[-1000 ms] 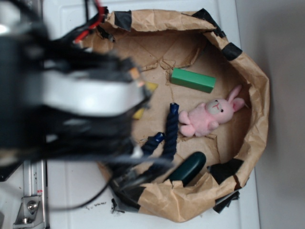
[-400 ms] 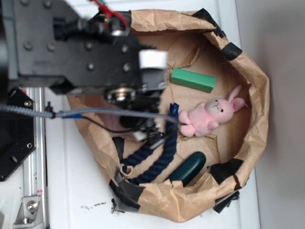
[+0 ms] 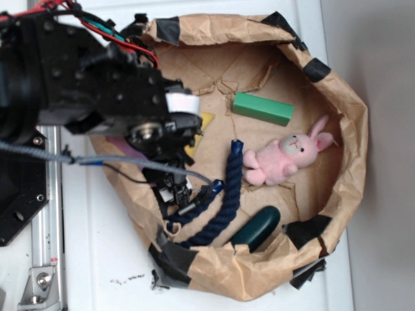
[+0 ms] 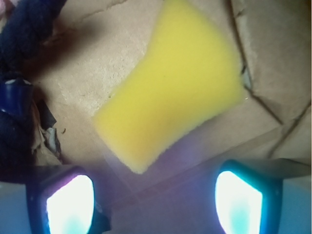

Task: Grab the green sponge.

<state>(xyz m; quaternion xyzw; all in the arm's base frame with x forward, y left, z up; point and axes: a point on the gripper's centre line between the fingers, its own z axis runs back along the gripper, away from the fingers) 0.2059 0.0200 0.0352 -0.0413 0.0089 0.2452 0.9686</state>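
- My jaws are standing spread apart, two glowing fingertips [image 4: 70, 204] at the bottom of the wrist view, pinching nothing.
- I am hanging over the yellow sponge [image 4: 175, 85], which is lying flat on the brown paper between them.
- The green sponge [image 3: 262, 108] is lying inside the paper bag [image 3: 350, 129] on the white counter [image 3: 104, 259], toward the counter's far edge, well apart from me, just above the pink bunny [image 3: 288, 157].
- A blue rope [image 3: 224, 194] is curling near me.

Black screw-studded arm [image 3: 78, 78] — red wires, grey braided cable [image 3: 117, 161].
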